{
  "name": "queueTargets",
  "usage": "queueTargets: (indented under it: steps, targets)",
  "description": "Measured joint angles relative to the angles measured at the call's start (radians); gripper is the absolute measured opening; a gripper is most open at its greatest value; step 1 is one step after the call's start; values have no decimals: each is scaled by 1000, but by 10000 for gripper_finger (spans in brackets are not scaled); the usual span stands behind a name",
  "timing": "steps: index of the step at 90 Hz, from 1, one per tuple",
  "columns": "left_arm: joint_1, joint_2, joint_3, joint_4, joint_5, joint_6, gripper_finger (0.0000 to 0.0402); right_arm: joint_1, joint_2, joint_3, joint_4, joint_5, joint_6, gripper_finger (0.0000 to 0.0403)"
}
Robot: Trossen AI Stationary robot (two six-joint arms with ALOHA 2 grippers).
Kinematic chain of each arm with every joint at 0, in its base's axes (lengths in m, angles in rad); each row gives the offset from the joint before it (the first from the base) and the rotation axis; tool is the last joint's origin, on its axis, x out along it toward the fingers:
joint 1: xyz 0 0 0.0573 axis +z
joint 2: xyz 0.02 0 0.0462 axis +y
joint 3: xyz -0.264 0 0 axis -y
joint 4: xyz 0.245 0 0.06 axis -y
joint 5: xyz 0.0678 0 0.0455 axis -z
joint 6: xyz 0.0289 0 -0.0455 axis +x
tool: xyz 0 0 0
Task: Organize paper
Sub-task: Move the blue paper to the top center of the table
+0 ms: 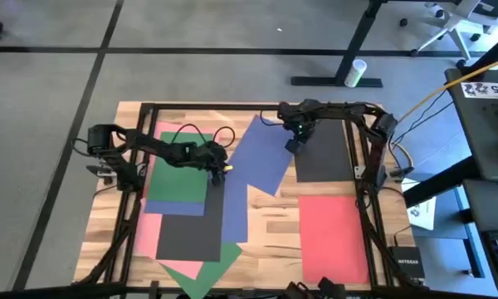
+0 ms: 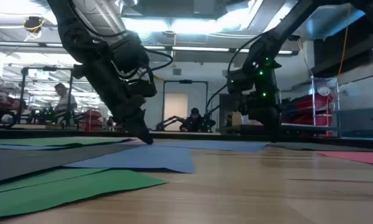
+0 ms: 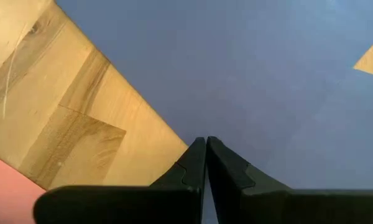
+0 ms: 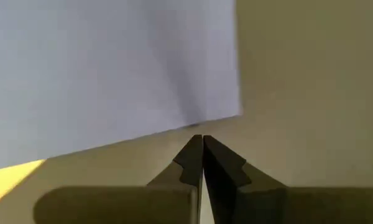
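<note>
Plainly, the paper lies scattered flat over the wooden bench (image 1: 270, 228): a green sheet (image 1: 178, 176) on top of a pink sheet (image 1: 148, 231) and a black sheet (image 1: 191, 226) at the left, two blue sheets (image 1: 261, 154) overlapping near the middle, another black sheet (image 1: 324, 154) at the far right, a red sheet (image 1: 334, 237) at the near right, and a second green sheet (image 1: 199, 270) poking out at the near edge. The left gripper (image 1: 224, 169) is down at the long blue strip, its jaws closed tip to tip in the left wrist view, pressing on or just above the blue surface with nothing pinched between them. The right gripper (image 1: 293, 143) sits at the corner where the tilted blue sheet meets the far black one, jaws likewise shut and holding nothing that I can see. These sheets should be very light, thin and floppy, lying so flat that no edge offers itself to a pinch; on smooth wood they will likely slide readily, and stacked sheets may drag one another along. Pushing with a closed tip set well inside a sheet looks the safer handling, or lifting a corner that overhangs another sheet. Hard pressure or a sideways snag risks creasing or buckling the paper.
</note>
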Motion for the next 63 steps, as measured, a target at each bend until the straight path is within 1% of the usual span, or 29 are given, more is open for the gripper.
queueTargets:
  steps: [19,38,52,63]
  targets:
    - [0,0,0,0,0,0,0,2,0,0,62,-10,-8,0]
    - [-1,0,0,0,1,-3,0,30,0,1,157,-92,-7,0]
    - [0,0,0,0,2,-2,0,65,0,1,284,-119,-8,0]
    - [-1,0,0,0,2,0,0,69,0,1,404,-142,-7,0]
